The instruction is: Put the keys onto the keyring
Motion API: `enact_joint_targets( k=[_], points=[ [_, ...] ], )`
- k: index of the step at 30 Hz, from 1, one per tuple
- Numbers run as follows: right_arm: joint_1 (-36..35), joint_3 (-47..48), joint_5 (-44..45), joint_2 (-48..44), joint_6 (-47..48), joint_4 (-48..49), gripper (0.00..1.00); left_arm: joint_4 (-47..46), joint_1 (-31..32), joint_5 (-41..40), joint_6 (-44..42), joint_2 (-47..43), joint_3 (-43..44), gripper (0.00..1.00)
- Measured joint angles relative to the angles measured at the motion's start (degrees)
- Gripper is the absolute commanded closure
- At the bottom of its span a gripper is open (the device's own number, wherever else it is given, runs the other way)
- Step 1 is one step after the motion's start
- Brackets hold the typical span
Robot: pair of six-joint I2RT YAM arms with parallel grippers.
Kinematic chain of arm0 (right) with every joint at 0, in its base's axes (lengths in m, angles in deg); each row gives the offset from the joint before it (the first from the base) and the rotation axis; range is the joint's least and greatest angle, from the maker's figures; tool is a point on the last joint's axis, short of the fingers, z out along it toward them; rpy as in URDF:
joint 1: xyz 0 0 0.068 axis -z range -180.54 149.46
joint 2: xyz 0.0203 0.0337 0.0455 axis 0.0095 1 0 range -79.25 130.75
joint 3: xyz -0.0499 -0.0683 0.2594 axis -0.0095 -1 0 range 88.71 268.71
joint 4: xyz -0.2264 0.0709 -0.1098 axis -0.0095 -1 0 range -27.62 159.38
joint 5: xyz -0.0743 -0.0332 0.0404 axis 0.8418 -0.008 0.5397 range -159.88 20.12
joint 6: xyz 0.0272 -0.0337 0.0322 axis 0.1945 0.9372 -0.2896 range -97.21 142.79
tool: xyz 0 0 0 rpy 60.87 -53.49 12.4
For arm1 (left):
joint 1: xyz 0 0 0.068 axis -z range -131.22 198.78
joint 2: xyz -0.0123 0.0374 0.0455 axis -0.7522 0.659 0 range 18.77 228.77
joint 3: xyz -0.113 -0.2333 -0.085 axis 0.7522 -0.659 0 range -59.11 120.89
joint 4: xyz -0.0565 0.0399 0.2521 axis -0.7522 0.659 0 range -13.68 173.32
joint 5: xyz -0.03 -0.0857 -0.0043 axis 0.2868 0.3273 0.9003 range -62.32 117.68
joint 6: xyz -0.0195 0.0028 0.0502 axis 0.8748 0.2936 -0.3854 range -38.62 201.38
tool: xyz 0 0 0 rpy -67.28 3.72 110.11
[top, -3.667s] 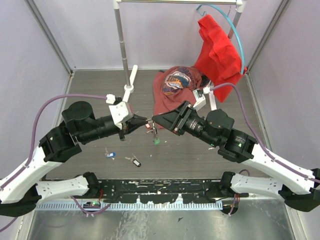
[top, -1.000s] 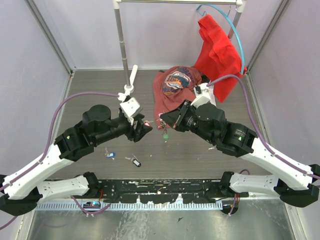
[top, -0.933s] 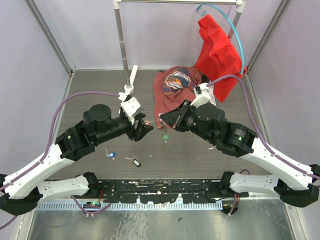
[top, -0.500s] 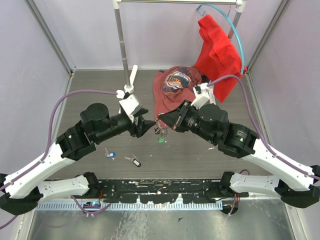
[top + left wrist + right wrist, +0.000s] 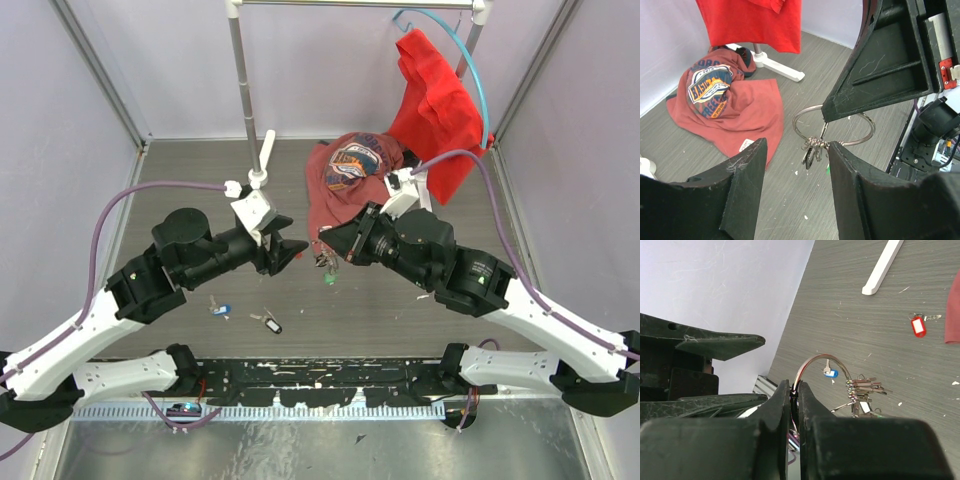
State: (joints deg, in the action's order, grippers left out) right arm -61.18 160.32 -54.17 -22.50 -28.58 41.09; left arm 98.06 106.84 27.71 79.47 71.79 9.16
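The keyring (image 5: pixel 834 124), a thin silver wire ring, hangs above the table with my right gripper (image 5: pixel 795 388) shut on its upper edge. A bunch of small keys (image 5: pixel 812 149) and a green tag (image 5: pixel 328 279) dangle from it. My left gripper (image 5: pixel 797 167) is open, its two black fingers (image 5: pixel 747 185) just short of the ring and touching nothing. In the top view the two grippers face each other, the left gripper (image 5: pixel 291 250) on the left and the right gripper (image 5: pixel 326 240) on the right. Loose keys lie on the table: a blue-tagged key (image 5: pixel 220 309) and a black-and-white key (image 5: pixel 269 323).
A red-tagged key (image 5: pixel 918 326) lies on the table further off. A crumpled red T-shirt (image 5: pixel 350 175) lies behind the grippers. A garment rack's white foot (image 5: pixel 263 160) and pole stand at the back, with a red shirt (image 5: pixel 435 95) on a blue hanger.
My left arm has drawn back to the left and its gripper has swung a little, jaws now wider. The right gripper has closed on the keyring and shifted slightly.
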Motion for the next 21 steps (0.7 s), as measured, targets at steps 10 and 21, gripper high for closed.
enact_joint_targets(
  k=[10, 21],
  points=[
    [6.25, 0.83, -10.62, 3.67, 3.02, -1.36, 1.0, 0.2, 0.0, -0.17, -0.04, -0.7, 0.0, 0.42],
    [8.52, -1.09, -17.88, -1.07, 1.64, 4.0, 1.0, 0.17, 0.0, 0.28, -0.39, -0.81, -0.02, 0.48]
  ],
)
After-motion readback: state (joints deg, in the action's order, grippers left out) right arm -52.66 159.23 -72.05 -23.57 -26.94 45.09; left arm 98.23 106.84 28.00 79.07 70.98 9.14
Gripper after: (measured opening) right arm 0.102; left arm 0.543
